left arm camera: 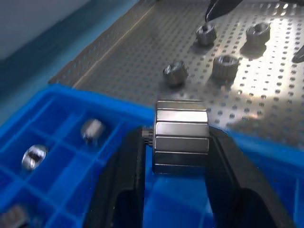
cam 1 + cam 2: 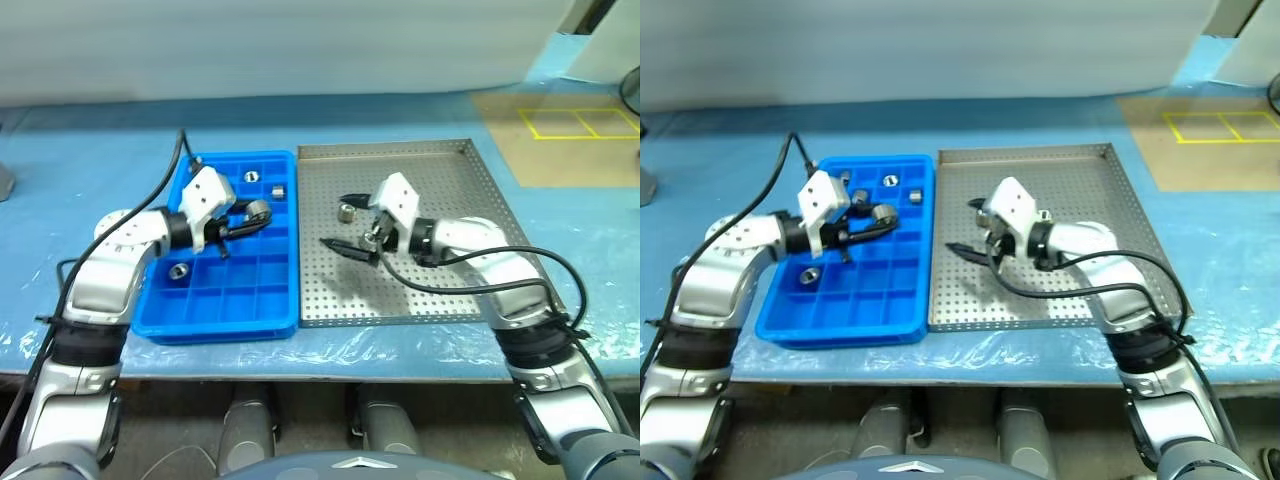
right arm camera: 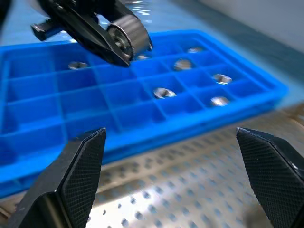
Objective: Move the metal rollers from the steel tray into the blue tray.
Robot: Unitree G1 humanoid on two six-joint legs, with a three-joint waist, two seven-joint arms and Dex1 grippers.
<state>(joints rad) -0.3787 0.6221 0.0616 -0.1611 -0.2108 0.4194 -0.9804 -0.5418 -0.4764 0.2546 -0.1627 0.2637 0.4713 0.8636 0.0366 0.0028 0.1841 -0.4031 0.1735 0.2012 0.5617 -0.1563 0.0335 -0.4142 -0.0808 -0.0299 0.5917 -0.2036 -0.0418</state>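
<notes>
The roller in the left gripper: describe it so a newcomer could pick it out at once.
Start at the blue tray, left of the steel tray. Above its middle compartments the left gripper is shut on a roller, clamped between its two black fingers. Unlike the rollers lying in tray compartments or on the perforated steel floor, this one hangs in the air.

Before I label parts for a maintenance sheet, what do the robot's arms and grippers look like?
Both arms are silver-grey metal shells with black joints. Each wrist carries a white block. The left gripper and right gripper each have two black fingers with textured pads. Black cables loop along both arms.
</notes>
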